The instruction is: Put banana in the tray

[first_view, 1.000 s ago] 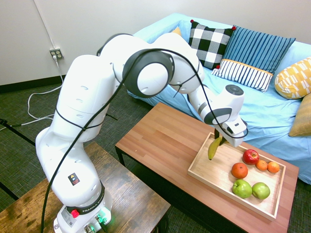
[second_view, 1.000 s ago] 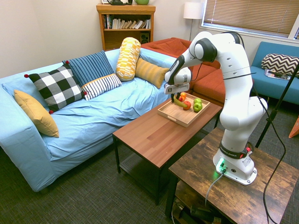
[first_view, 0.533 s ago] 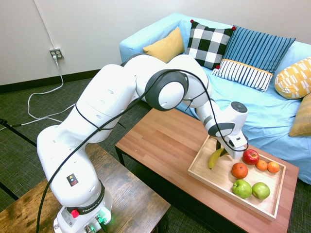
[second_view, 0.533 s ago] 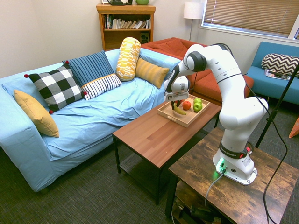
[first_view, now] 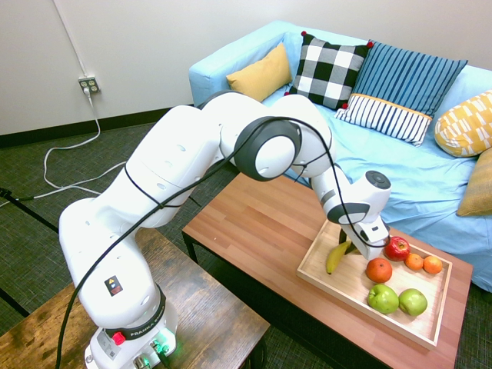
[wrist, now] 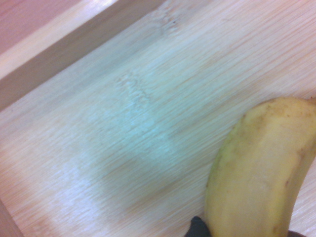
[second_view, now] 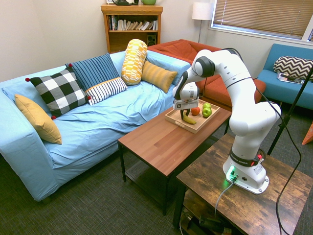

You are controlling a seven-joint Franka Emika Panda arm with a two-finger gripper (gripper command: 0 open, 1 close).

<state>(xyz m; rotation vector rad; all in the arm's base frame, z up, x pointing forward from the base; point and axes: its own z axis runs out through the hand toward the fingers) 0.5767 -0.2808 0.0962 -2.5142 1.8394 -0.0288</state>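
Wrist view alone shows close detail: banana [wrist: 256, 168] skin with brown flecks over pale tray [wrist: 123, 128] floor, rim in upper left. Exterior views add red apple [first_view: 397, 247], orange [first_view: 378, 270], green apples [first_view: 383, 298] in tray's right part. Gripper [first_view: 352, 247] points straight down, fingers clamped on banana, at tray's left end, frame centre-right. Arm reaches low across table [first_view: 254, 223].

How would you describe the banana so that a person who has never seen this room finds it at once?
Find the reddish-brown table before the blue sofa; at one end lies a light-wood tray of fruit. The banana is at the tray's near end, under the white arm's end effector, which is shut on it. It is the only long, curved, yellow fruit; the others are round.
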